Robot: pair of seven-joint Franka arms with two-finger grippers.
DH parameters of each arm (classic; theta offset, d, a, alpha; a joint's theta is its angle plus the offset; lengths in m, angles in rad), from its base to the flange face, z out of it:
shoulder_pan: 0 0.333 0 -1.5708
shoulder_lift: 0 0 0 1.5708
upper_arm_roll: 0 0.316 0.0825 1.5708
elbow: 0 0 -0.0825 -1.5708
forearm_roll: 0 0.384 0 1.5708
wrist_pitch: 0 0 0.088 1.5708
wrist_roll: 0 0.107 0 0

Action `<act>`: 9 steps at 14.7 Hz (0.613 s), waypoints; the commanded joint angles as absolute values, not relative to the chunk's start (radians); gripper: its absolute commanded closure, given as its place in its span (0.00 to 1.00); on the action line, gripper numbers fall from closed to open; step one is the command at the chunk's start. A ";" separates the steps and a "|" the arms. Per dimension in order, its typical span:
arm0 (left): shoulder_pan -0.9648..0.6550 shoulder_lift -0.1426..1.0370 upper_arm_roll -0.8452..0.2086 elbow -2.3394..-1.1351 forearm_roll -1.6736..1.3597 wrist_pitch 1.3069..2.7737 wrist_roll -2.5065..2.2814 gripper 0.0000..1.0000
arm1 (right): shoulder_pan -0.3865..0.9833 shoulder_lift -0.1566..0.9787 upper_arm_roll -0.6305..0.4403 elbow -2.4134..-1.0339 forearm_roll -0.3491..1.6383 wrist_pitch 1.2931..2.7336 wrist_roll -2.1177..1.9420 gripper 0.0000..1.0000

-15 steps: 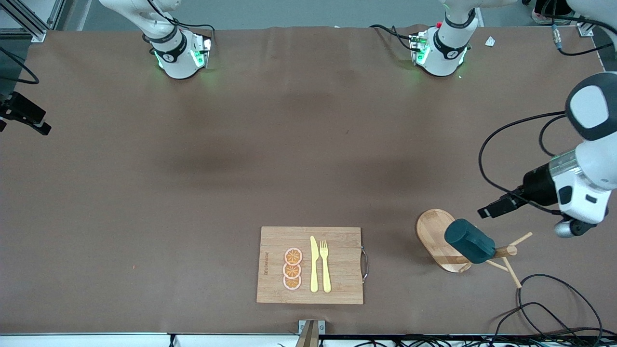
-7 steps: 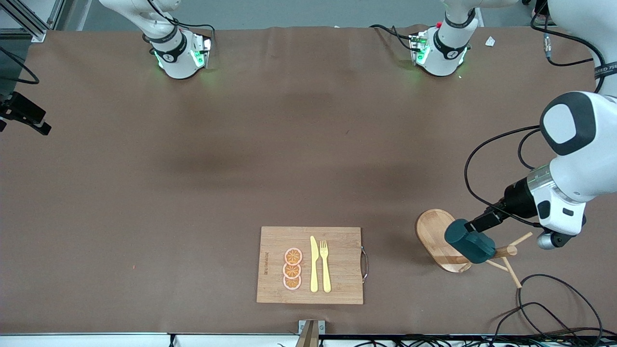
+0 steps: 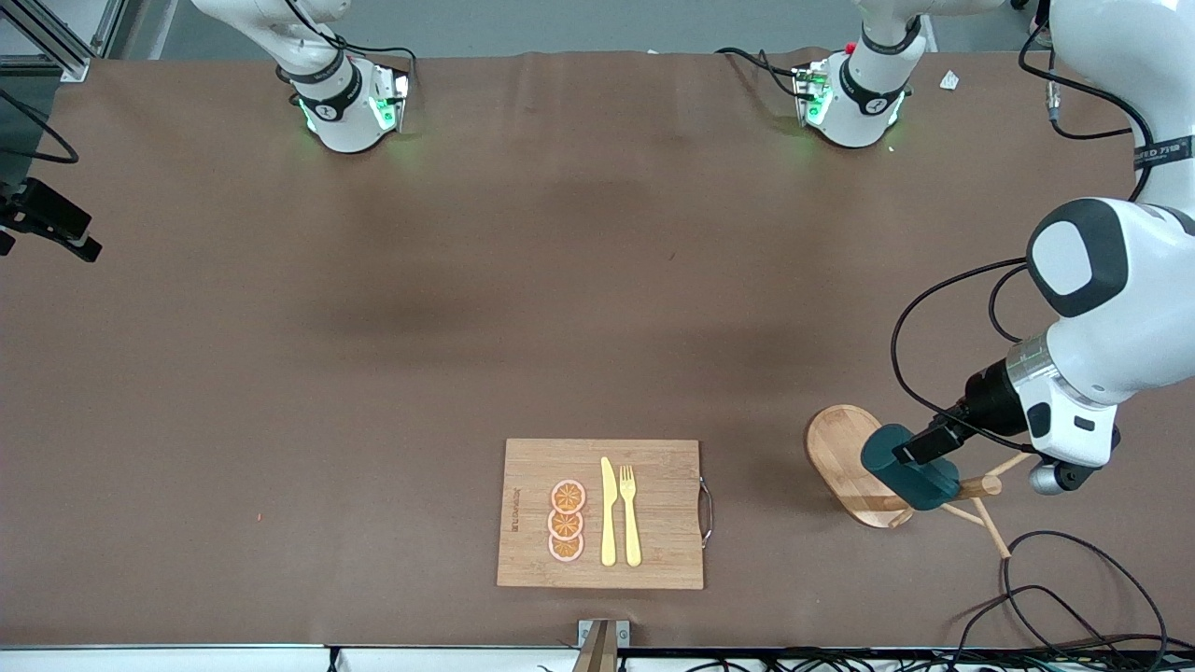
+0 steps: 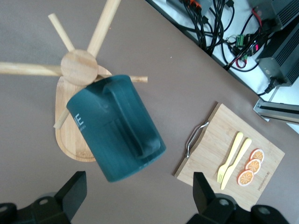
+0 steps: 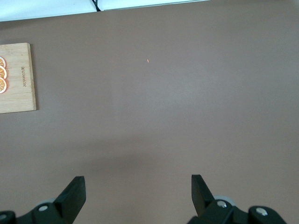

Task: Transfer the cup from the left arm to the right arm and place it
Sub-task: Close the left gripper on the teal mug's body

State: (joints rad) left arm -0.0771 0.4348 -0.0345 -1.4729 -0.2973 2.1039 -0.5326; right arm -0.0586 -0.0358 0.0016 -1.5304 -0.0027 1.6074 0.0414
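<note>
Smooth teal cylindrical cup on wooden rack

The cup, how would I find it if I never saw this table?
Find the wooden cutting board near the front camera, then look toward the left arm's end of the table for a wooden peg stand. The cup hangs tilted on it, by the open left gripper. It is the only dark teal thing among light wood.

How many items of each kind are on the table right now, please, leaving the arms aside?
Cup: 1, hung on the rack
Wooden mug rack: 1
Cutting board: 1
Orange slices: 3
Yellow knife: 1
Yellow fork: 1
Total: 8
</note>
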 commanded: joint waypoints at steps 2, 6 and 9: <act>-0.071 0.457 -0.032 -1.465 -0.288 2.164 -0.541 0.00 | -0.080 -0.041 0.015 -1.536 0.012 1.603 0.026 0.00; -0.063 0.482 -0.031 -1.463 -0.302 2.198 -0.551 0.00 | -0.080 -0.041 0.015 -1.536 0.012 1.603 0.026 0.00; -0.057 0.499 -0.029 -1.463 -0.322 2.203 -0.569 0.00 | -0.080 -0.043 0.015 -1.536 0.012 1.603 0.031 0.00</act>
State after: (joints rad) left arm -0.0597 0.4866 -0.0316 -1.4728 -0.3000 2.1901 -0.5485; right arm -0.0586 -0.0357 0.0016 -1.5304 -0.0027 1.6071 0.0413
